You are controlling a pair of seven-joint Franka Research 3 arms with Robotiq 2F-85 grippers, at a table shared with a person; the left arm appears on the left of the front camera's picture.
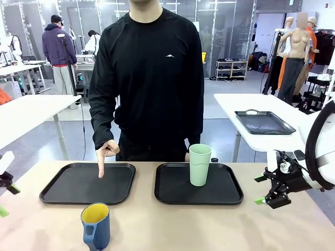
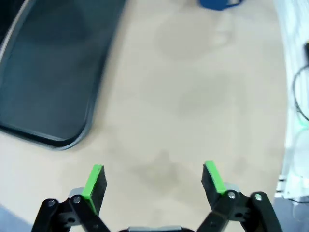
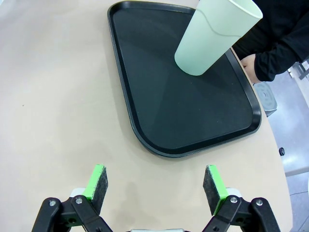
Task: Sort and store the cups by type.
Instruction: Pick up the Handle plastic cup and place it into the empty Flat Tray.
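On the surface (image 1: 209, 225): two trays (image 1: 68, 191), one tumbler (image 1: 199, 164), one mug (image 1: 96, 226).
Front view adds a pointing hand (image 1: 106, 154); left pincer (image 2: 154, 173), right pincer (image 3: 157, 175) released.

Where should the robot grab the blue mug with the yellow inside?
Probably around the round body of the blue mug, coming in from the robot's left. It stands upright on the table, handle turned toward the robot, out of the way.

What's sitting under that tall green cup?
The green tumbler stands upright on the right-hand black tray, near its middle. The patch of tray beneath its base is covered, so whether anything lies there cannot be seen.
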